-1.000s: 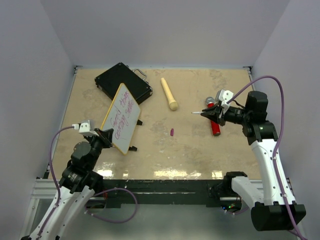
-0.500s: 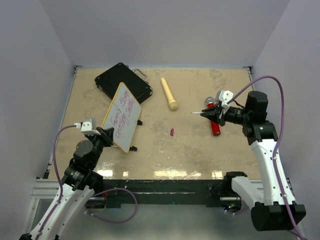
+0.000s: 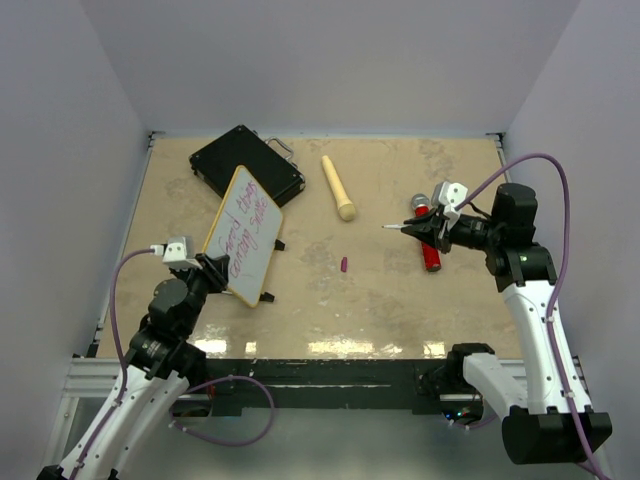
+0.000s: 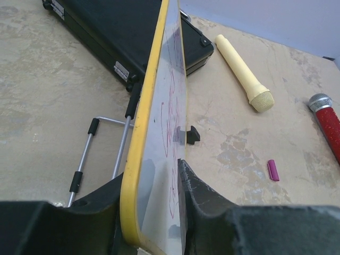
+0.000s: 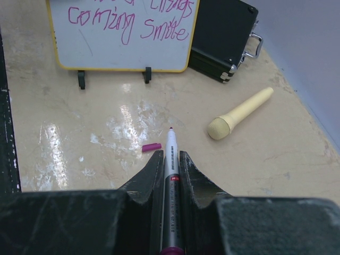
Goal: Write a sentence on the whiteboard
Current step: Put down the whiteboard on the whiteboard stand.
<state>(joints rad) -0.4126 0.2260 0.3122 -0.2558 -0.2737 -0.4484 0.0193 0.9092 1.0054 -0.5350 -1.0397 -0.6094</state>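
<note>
Standing whiteboard (image 3: 245, 235): long axis near-far, faces right | L gripper (image 4: 154, 172) astride edge, grip unclear | R gripper (image 5: 170, 156) clamps marker (image 5: 170, 142)

A black case (image 3: 245, 165) lies far left on the surface (image 3: 400, 300), a cream microphone (image 3: 338, 187) beside it, a red microphone (image 3: 431, 257) right, a magenta cap (image 3: 344, 264) between.

Enclosure: plain pale walls (image 3: 330, 60) stood on three sides.
Tabletop (image 3: 400, 300) was beige and mottled; bright glare streaks (image 3: 340, 347) lay along its near edge.
</note>
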